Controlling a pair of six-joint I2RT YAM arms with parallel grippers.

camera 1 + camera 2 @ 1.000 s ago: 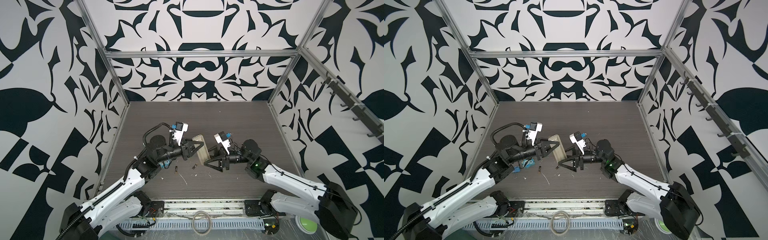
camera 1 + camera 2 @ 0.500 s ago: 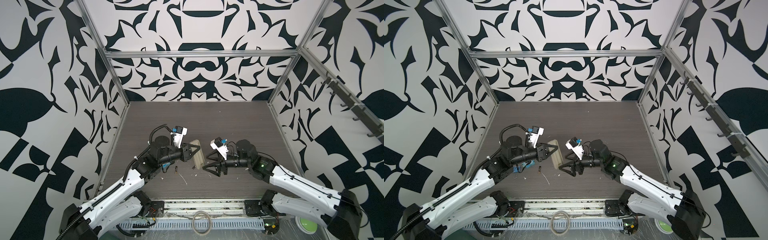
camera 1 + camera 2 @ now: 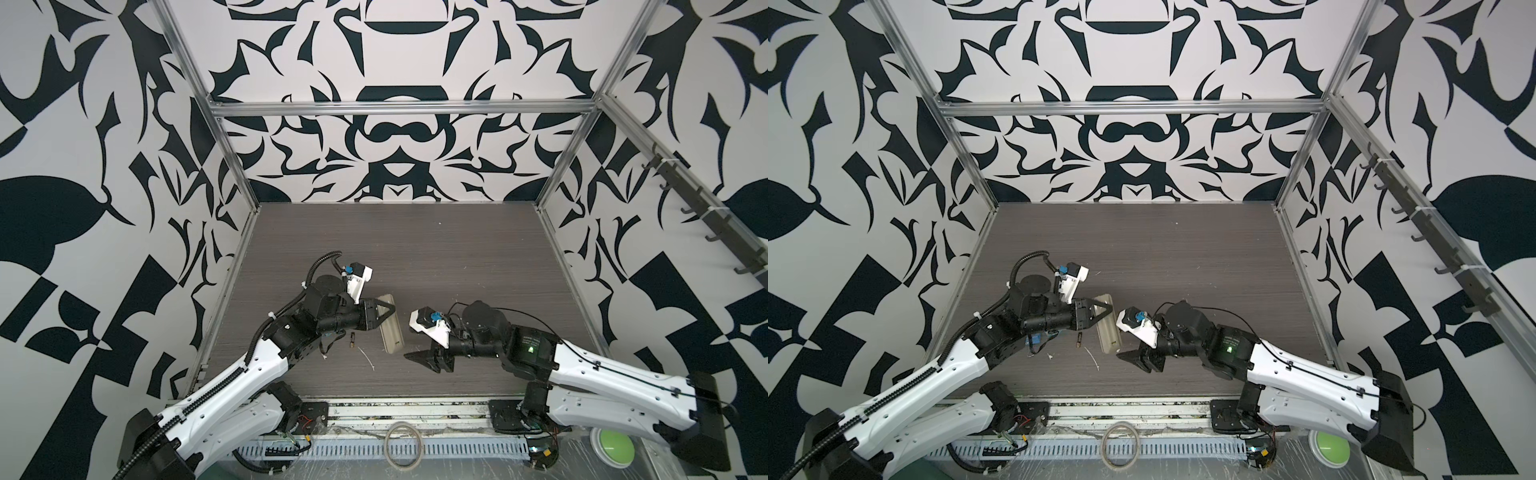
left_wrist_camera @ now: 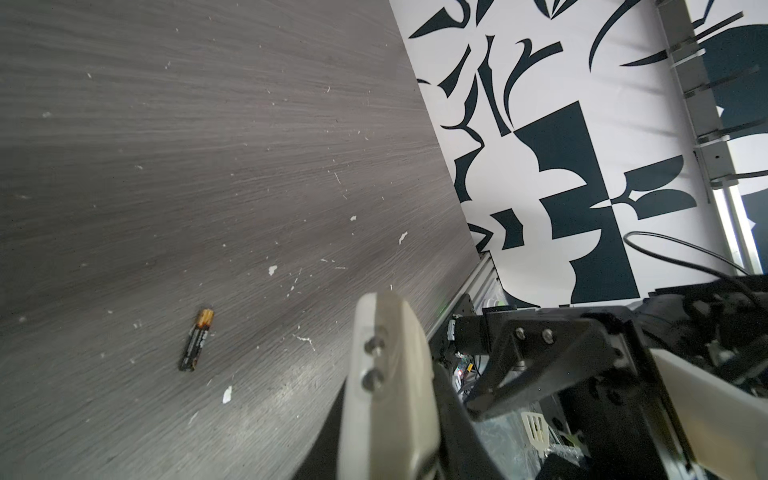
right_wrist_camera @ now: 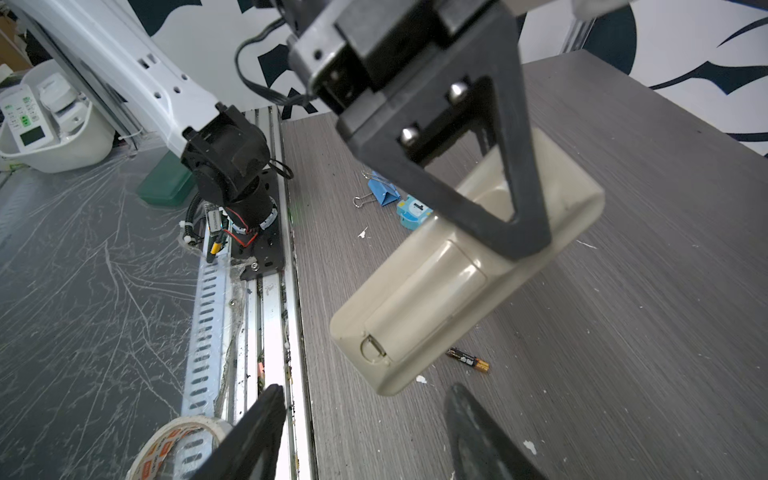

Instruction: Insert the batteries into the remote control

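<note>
Left jaws clamped on remote (image 5: 573, 199), held off table (image 3: 415, 249), cover (image 5: 424, 299) shut. Right jaws, apart but narrowing, just moved down near cover end: cover removal likely next.

Bright even light; soft shadows; wrist-view edges warped, foreground blurred.

Black-and-white patterned walls (image 3: 395, 137) enclose a grey wood-grain tabletop (image 3: 415, 249), framed in aluminium rails (image 3: 399, 109).
</note>
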